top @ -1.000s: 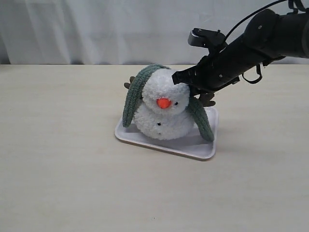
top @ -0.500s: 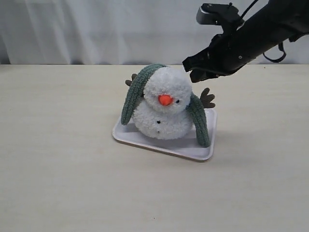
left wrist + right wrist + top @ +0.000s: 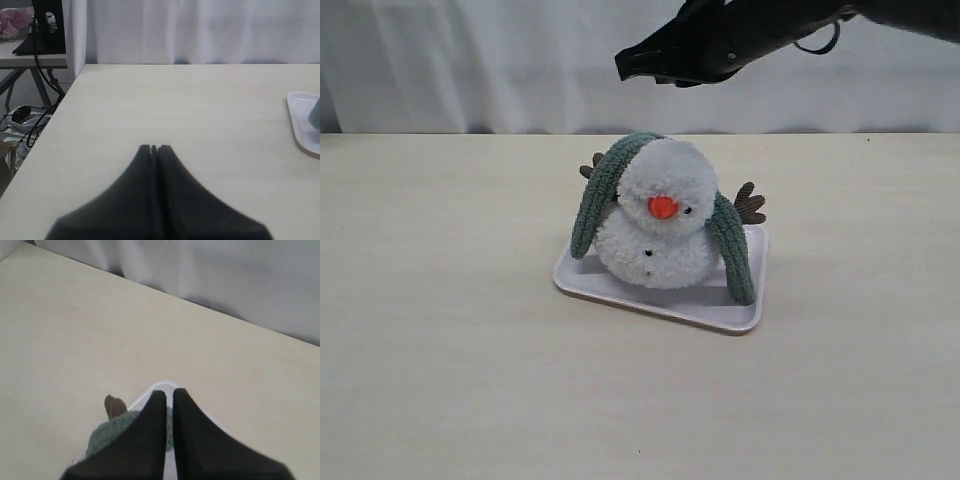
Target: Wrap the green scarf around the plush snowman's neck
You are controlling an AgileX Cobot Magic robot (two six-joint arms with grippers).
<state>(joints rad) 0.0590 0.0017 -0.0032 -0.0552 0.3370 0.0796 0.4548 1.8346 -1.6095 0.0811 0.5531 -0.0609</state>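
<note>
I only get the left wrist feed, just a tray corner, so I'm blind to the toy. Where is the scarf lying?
Observer: The green scarf arches over the back of the head of the plush snowman, one end hanging down each side.
Operator: Is the right gripper holding it?
Observer: No. The right gripper hovers above the toy, shut and empty.
Operator: Is the snowman upright?
Observer: Yes, upright on the white tray, orange nose toward the exterior camera.
</note>
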